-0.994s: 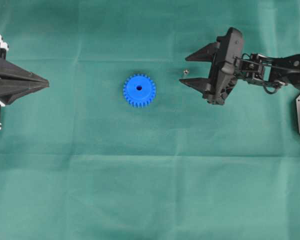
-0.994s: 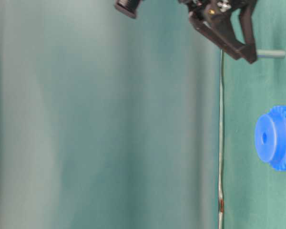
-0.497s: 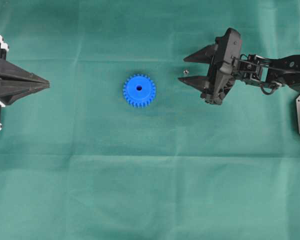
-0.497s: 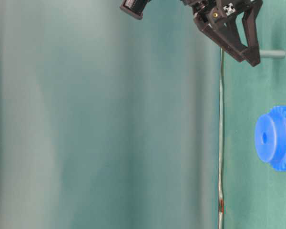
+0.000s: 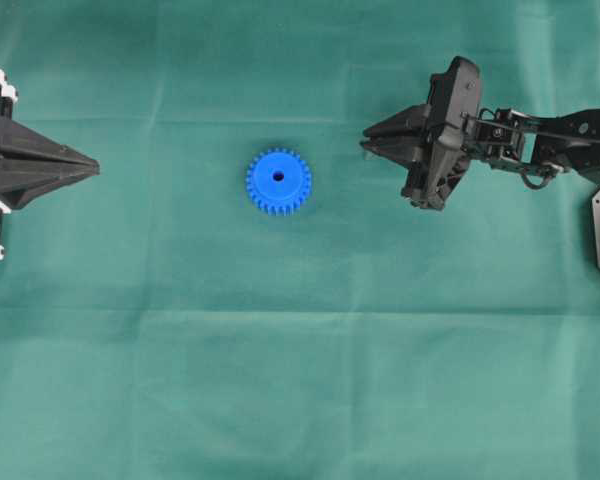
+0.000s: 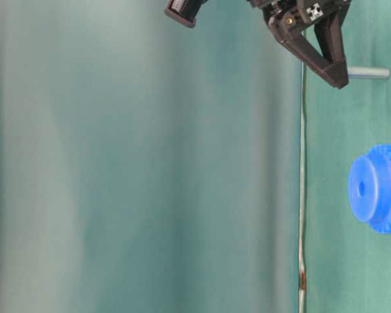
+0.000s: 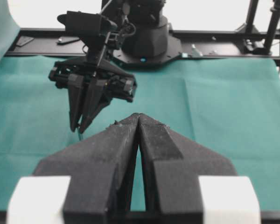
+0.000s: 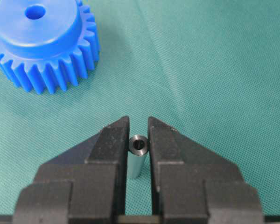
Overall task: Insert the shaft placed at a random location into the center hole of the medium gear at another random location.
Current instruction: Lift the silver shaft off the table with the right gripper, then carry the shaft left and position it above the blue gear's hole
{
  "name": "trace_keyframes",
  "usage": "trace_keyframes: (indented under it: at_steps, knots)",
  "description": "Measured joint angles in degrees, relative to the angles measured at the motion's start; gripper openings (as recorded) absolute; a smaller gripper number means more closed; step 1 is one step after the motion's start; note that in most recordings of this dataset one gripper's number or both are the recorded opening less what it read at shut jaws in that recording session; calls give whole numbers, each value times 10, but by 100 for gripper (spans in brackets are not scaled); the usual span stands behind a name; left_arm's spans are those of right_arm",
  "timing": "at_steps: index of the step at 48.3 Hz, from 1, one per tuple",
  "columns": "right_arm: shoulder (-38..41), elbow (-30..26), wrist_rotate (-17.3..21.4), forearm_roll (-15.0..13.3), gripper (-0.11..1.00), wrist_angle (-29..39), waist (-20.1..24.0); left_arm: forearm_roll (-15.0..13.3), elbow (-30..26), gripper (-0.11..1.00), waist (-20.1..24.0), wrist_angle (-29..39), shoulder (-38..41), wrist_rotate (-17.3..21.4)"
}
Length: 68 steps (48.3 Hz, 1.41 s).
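Right wrist view: the right pincer [image 8: 139, 134] brackets the upright shaft [image 8: 137, 157], nearly clenched on it; the medium gear [image 8: 43, 41] lies far-left. The left pincer [image 7: 139, 122], clenched, sits farther.

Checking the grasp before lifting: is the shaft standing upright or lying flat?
Upright. In the right wrist view the shaft shows its round top end between the right gripper fingers; table-level view shows it standing off the cloth.

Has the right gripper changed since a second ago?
Yes. The right gripper has narrowed around the small silvery metal shaft; its distance from the unmoved bright blue plastic gear looks unchanged.
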Motion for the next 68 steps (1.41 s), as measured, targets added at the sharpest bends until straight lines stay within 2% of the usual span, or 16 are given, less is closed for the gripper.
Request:
trace_keyframes:
  at_steps: [11,34,54,68]
  knots:
    - [-10,0,1,0,12,15,0,-1,-1,0,1,1,0,0]
    - [-149,-11,0,-1,12,137,0,-1,-1,0,1,2,-1,0]
    - [-147,-23,1,-1,12,150,9,-1,-1,0,1,4,-1,-1]
    - [-98,-77,1,4,12,155,42,-1,0,0,1,5,-1,-1]
